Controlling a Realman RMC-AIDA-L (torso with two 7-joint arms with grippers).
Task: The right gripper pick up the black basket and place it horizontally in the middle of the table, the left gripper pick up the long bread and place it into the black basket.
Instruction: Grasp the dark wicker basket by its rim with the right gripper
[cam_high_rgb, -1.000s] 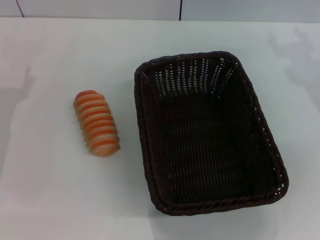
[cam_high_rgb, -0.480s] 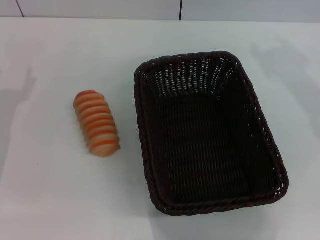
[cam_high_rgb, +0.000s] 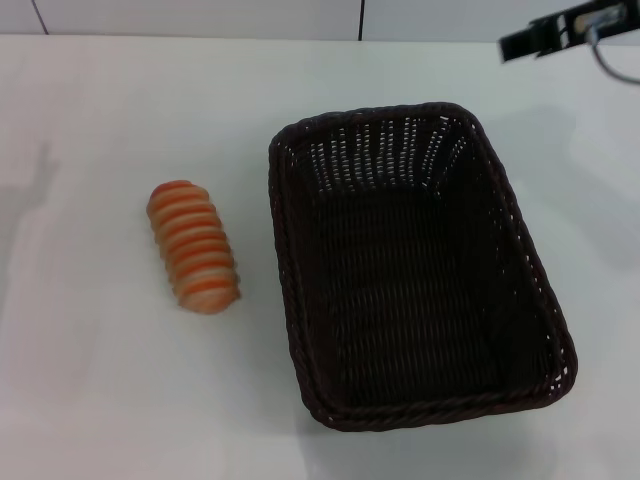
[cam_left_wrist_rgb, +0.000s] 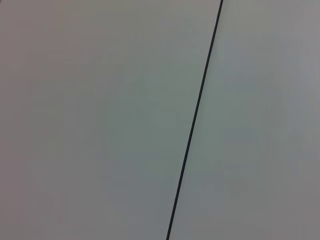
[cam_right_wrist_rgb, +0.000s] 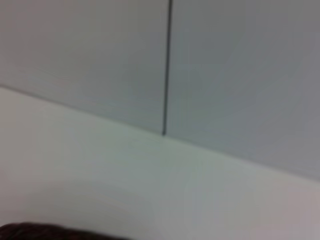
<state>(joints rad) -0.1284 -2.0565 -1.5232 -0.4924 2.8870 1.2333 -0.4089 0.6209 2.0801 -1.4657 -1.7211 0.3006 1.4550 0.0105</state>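
At the far right corner of the head view the right gripper (cam_high_rgb: 545, 35) comes into sight as a black, blocky piece with a thin cable trailing off it, above the table (cam_high_rgb: 100, 400) and beyond the basket's far right corner, touching nothing and holding nothing; whether its fingers are spread or closed cannot be told from what shows. The left gripper is not in sight; its wrist camera sees only pale wall panels (cam_left_wrist_rgb: 100, 120) split by a thin dark seam. The black basket (cam_high_rgb: 420, 270) sits on the right half of the smooth white tabletop, a large rectangular wicker tray in dark brown-black weave, with a braided rim, sloped sides and an empty woven floor, its long side running away from the robot and a little askew. The long bread (cam_high_rgb: 194, 246) lies on the table well to the left of the basket, apart from it, a small oblong ridged loaf, orange with cream cross stripes. A dark sliver of basket rim (cam_right_wrist_rgb: 55, 232) edges the right wrist view.
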